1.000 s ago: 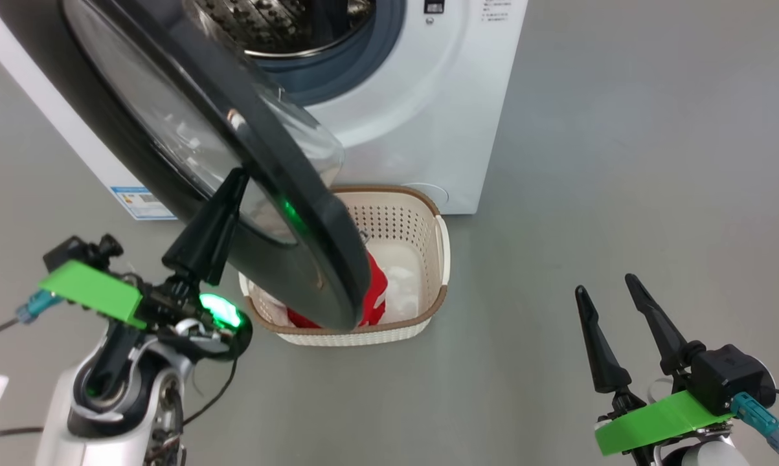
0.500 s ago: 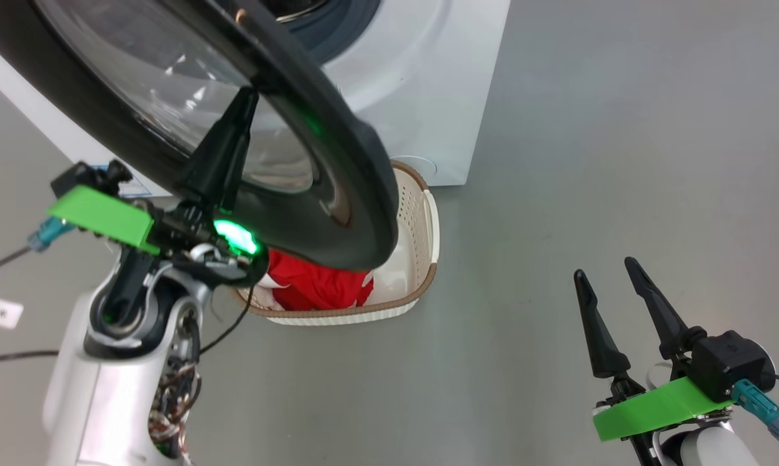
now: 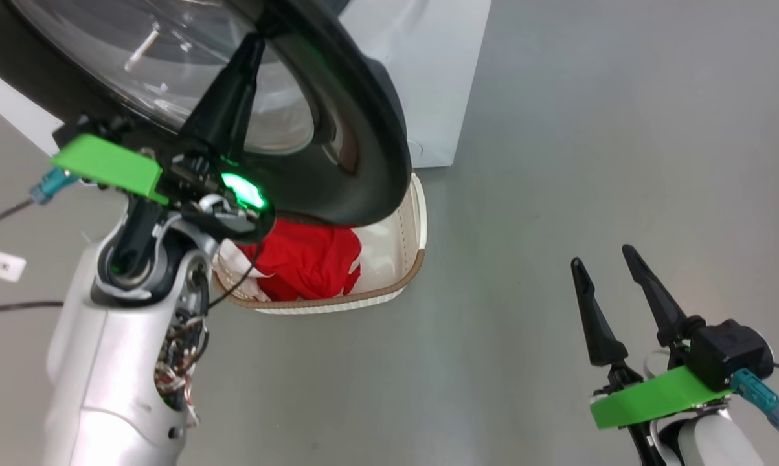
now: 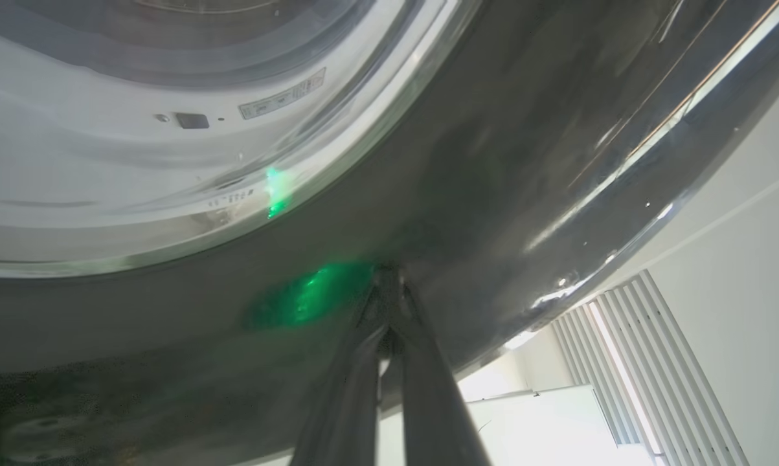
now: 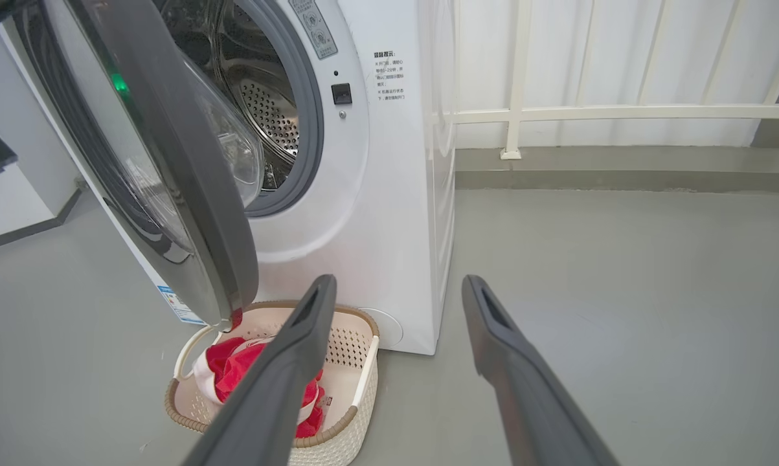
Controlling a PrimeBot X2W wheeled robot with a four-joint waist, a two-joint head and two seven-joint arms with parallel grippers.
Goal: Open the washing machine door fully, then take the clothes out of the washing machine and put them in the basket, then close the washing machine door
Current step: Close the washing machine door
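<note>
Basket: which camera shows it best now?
Right wrist view: the basket sits nearly whole, red clothes inside, one finger crossing it. Head view: the door covers its far part. Left wrist view faces the door.

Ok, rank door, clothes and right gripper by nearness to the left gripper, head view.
1. Door, touching the shut left gripper.
2. Clothes, below it, in the basket.
3. Right gripper, open, far right.
</note>
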